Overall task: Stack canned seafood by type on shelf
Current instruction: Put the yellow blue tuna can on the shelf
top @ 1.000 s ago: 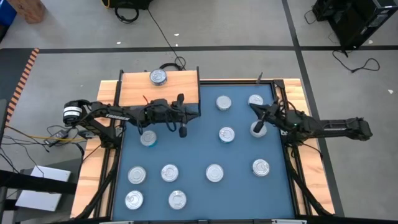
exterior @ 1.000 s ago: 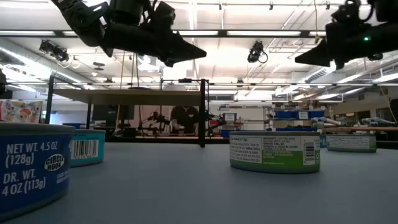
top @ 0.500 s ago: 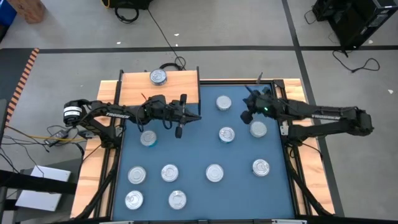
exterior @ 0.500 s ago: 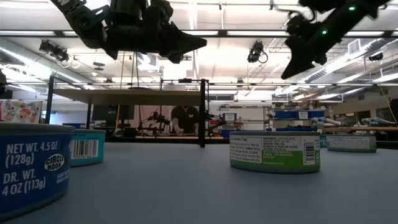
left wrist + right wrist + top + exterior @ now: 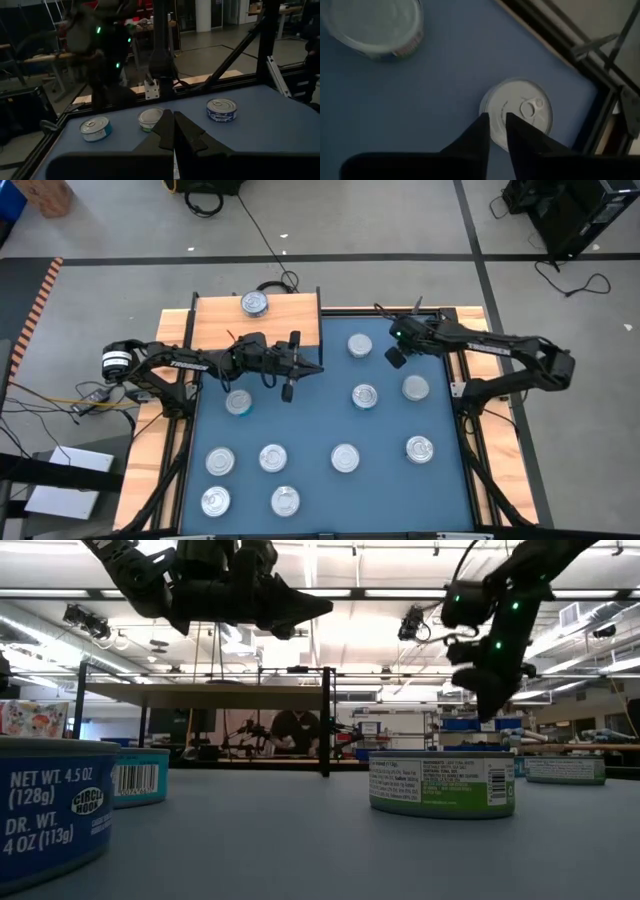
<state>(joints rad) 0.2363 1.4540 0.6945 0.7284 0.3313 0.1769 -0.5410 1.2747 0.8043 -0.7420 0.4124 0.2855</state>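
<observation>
Right hand [image 5: 493,131], fingers narrowly parted, hovers empty above a tin [image 5: 520,112]; left hand [image 5: 173,131] closed.

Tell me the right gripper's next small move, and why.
Probably widen the jaws, then lower straight down. In the right wrist view the right gripper hovers over a pull-tab can by the table's edge. Its fingers are only slightly apart, too narrow to straddle the tin. The left gripper waits shut beside the shelf.
</observation>
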